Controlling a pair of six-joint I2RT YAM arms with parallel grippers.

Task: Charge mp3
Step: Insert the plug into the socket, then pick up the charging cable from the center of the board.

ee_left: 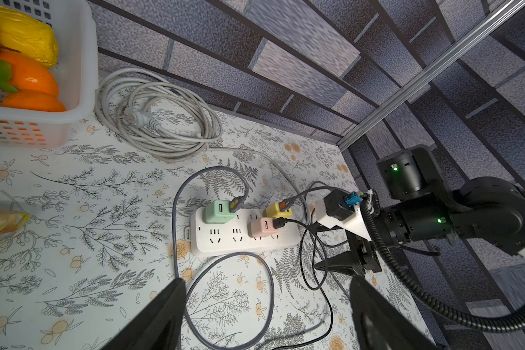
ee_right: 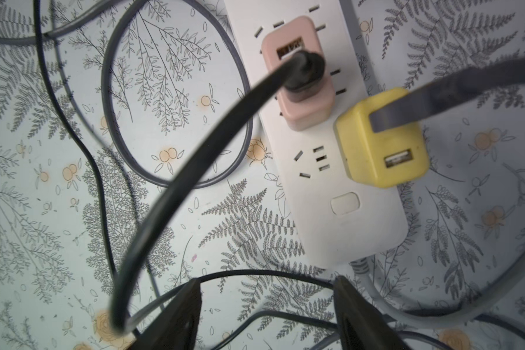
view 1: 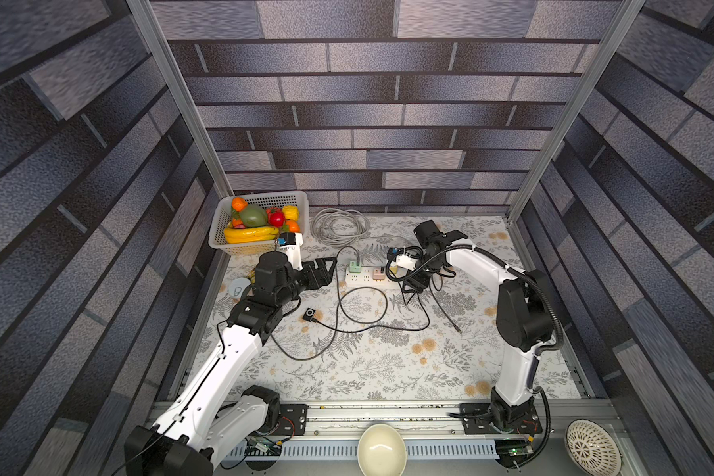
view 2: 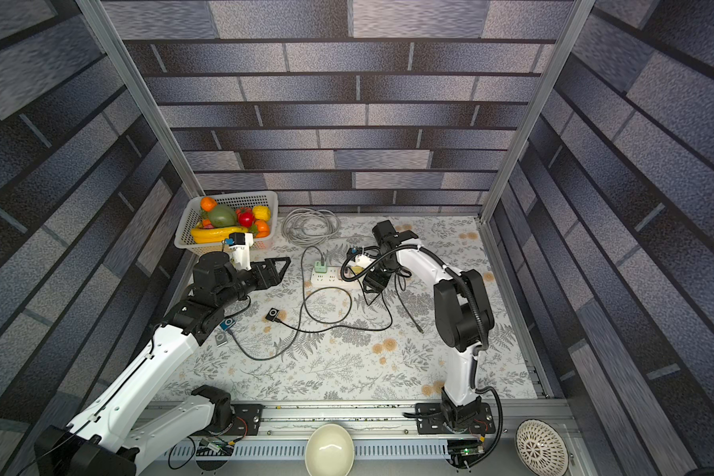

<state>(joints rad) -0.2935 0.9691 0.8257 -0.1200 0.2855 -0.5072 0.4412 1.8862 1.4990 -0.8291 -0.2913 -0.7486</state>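
The black mp3 player [view 1: 310, 315] lies flat on the flowered table [view 1: 347, 371], out in front of the power strip [ee_left: 225, 242] on the robot's side and off toward the left arm. A black lead [ee_right: 194, 169] runs from it in loose curves back to the strip, and its plug sits in the pink adapter [ee_right: 303, 112], next to the yellow adapter [ee_right: 382, 142]. From here I'd say the player looks connected, though I can't tell how deep that plug is seated.

The right gripper [ee_right: 267, 280] hangs low just off the strip's switch end, jaws apart and holding nothing. The left gripper [ee_left: 267, 280] hovers on the strip's opposite side, near the green adapter [ee_left: 219, 213], spread wide and empty too.

What worries me is the tangle. The black lead arches up close past the right gripper, and more leads cross the table right under its fingers. If that arm pulls away on a careless line, a finger could hook a loop and tug the plug out of the pink adapter, or drag the light little player across the table. The strip isn't visibly fixed down, so a snag could slide it too. The left gripper has a grey loop [ee_left: 176, 212] lying below it, which it could catch if it drops.
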